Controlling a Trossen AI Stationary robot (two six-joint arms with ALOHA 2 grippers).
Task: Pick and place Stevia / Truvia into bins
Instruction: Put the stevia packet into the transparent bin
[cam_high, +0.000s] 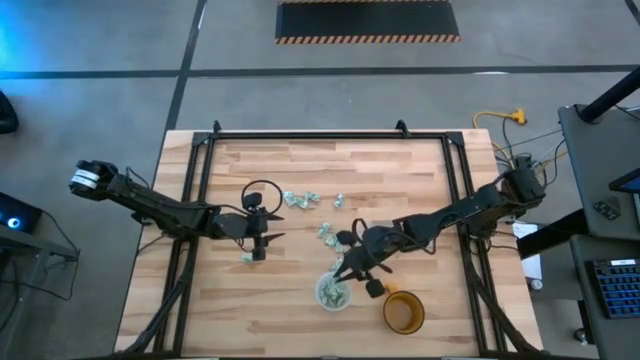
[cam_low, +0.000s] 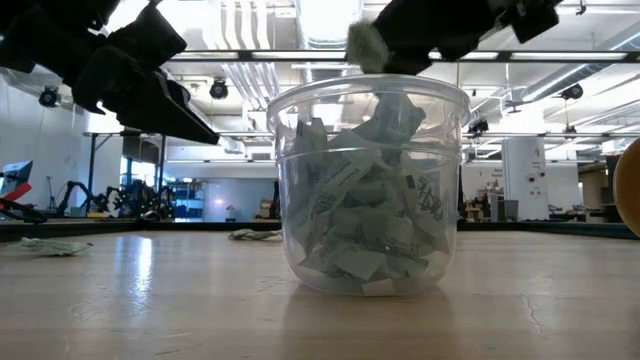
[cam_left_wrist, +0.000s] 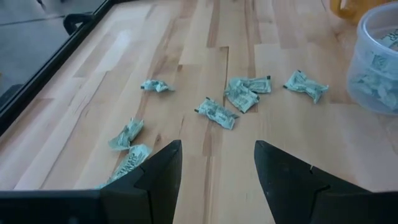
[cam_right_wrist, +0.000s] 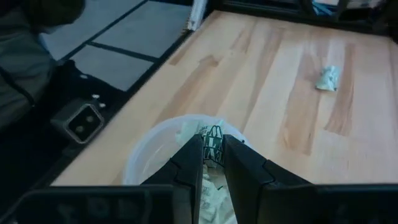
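Note:
The clear plastic cup (cam_high: 333, 292) stands upright on the table, holding several pale green sachets (cam_low: 370, 215). My right gripper (cam_right_wrist: 212, 148) hovers just above the cup's rim (cam_right_wrist: 155, 140), shut on one sachet. More sachets lie flat on the wood: a group near the table's middle (cam_high: 300, 198), one pair (cam_high: 327, 232), one by my left gripper (cam_high: 246, 258). My left gripper (cam_left_wrist: 217, 152) is part open and well above the table, left of the cup, with sachets (cam_left_wrist: 217, 113) ahead of its fingers. My right gripper pinches one sachet (cam_right_wrist: 213, 132) between its two fingers, which slant down from the table's right side. The sachet is lifted clear and pokes out past the fingertips, over the cup's open mouth (cam_low: 368, 45).
An amber-orange mug (cam_high: 404, 312) stands just right of the cup, near the table's near edge. A black metal frame (cam_high: 200, 160) runs along the table's left, right and far sides. Bare wood lies between the cup and my left gripper.

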